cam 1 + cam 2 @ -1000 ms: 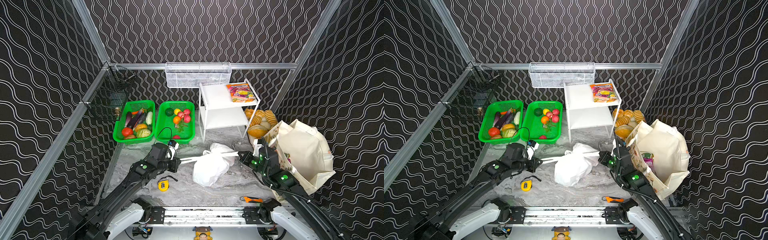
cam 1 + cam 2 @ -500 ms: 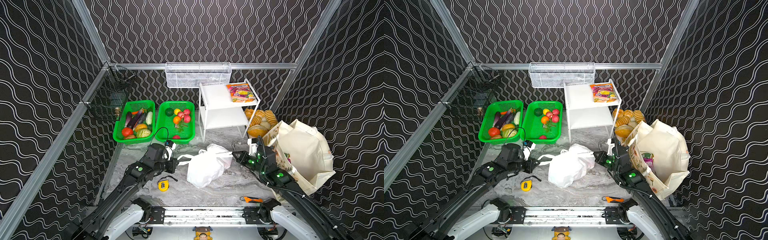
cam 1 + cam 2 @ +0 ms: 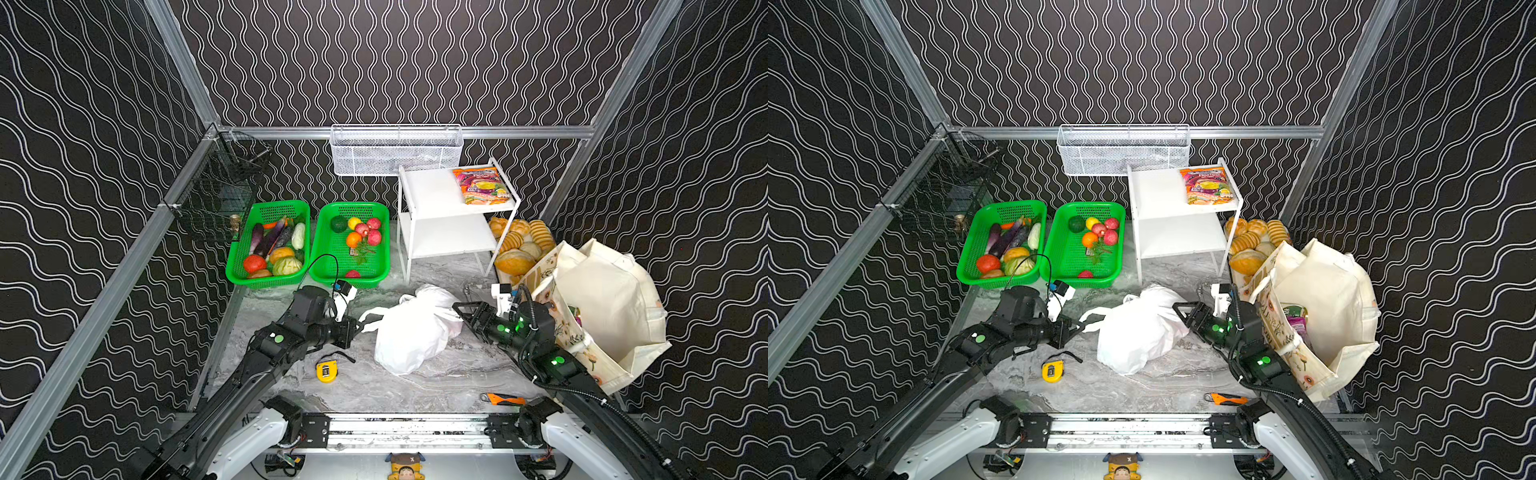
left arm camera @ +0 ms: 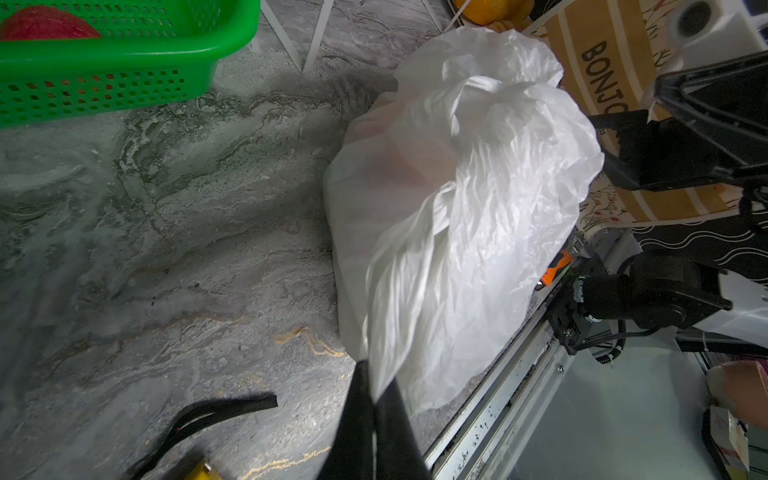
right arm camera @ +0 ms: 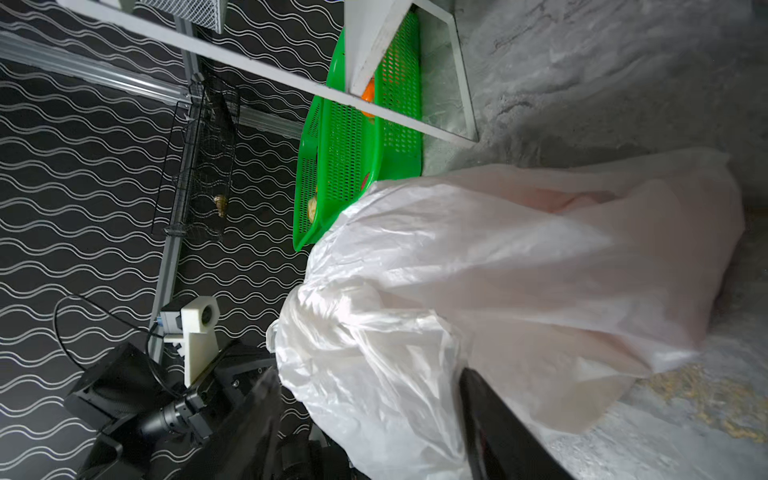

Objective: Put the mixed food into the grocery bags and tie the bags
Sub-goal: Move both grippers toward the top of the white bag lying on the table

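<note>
Free floor is mostly the front strip of the marble table (image 3: pixel 415 390), between the bag and the front rail (image 3: pixel 415 428), plus a patch on the left beside the left arm. The back is crowded, and the right edge is taken up by the cloth tote (image 3: pixel 602 299).

The white plastic bag (image 3: pixel 415 336) lies slumped mid-table between the two arms. The left gripper (image 3: pixel 360 326) is clamped on its stretched-out handle. The left wrist view shows the fingers (image 4: pixel 355 415) pressed together on the plastic. The right gripper (image 3: pixel 465 313) sits at the bag's other side with its jaws apart and nothing pinched.

Loose stuff:
- A yellow tape measure (image 3: pixel 327 371) lies just beside the left arm, near the bag.
- An orange-handled cutter (image 3: pixel 503 400) lies by the front rail, next to the right arm.
- A white shelf (image 3: pixel 436 245) stands right behind the bag, with a snack packet (image 3: pixel 482 185) on top.
- A pile of bread (image 3: pixel 519 245) sits between the shelf and the tote.

Containers:
- The left green basket (image 3: pixel 266 284) holds vegetables (image 3: pixel 274 245).
- The right green basket (image 3: pixel 353 283) holds fruit (image 3: pixel 361 228).
- The tote stands open with the right arm just beside its printed side. In a top view a green can (image 3: pixel 1292 311) and a purple packet (image 3: pixel 1300 326) show inside.
- Something pinkish shows faintly through the plastic bag, can't tell what.
</note>
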`<state>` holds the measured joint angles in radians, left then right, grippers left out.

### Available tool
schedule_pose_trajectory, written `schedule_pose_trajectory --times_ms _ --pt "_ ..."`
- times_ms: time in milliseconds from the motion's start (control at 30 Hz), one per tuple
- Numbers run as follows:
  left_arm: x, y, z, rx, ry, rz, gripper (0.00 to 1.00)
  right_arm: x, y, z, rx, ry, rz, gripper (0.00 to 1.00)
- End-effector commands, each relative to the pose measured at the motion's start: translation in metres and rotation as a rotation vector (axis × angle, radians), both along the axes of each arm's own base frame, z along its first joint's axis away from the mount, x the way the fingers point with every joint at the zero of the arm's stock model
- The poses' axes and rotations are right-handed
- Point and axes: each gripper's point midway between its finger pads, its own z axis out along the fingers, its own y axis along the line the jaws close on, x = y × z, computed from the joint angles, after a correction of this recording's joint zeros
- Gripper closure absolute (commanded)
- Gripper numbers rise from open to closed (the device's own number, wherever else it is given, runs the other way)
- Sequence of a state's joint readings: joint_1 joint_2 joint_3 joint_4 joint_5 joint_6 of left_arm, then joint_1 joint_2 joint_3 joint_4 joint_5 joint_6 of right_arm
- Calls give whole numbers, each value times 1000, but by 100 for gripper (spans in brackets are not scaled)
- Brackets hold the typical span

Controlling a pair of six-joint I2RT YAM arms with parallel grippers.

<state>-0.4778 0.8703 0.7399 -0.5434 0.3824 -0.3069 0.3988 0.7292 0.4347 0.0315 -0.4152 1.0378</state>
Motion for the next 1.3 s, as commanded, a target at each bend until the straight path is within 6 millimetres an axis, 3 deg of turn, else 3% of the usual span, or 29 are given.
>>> schedule_pose_trajectory --times_ms 0,200,267,367,467,533,567,633,667,733,833,1000,1133,1200,1267 --pt "1 -4 7 -20 -27 -23 100 6 3 11 85 2 -30 30" --pt "4 -8 7 -28 -17 -32 100 11 -16 -28 26 166 -177 25" --pt "5 -9 7 -32 -16 -32 100 11 -11 -29 76 184 -173 21" --pt "6 -10 8 -38 -17 -35 100 12 6 -19 155 169 -100 26" --pt "7 -12 8 -41 -14 -37 100 10 21 -7 170 136 -56 47" --pt "8 -11 9 -37 -15 -32 100 11 20 -3 139 121 -79 74" --pt "8 -10 9 -33 -16 -30 100 11 19 -1 127 112 -91 82" --pt "9 -9 10 -29 -24 -20 100 11 18 8 122 76 -88 98" --pt "9 -9 10 -32 -25 -17 100 11 19 10 118 63 -80 100" --pt "10 -11 13 -49 -35 -20 76 11 20 11 88 50 -62 100" --pt "11 -18 17 -85 -54 -51 54 11 25 13 69 36 -31 100" --pt "16 -28 11 -74 -47 -114 45 11 25 18 76 12 -30 100" --pt "24 -29 -4 -14 -32 -137 49 11 25 23 65 -16 -21 100" --pt "28 -27 -7 8 -34 -126 68 11 24 28 50 -40 -20 100" --pt "39 -14 -9 61 -50 -29 96 15 19 34 16 -63 -44 100"
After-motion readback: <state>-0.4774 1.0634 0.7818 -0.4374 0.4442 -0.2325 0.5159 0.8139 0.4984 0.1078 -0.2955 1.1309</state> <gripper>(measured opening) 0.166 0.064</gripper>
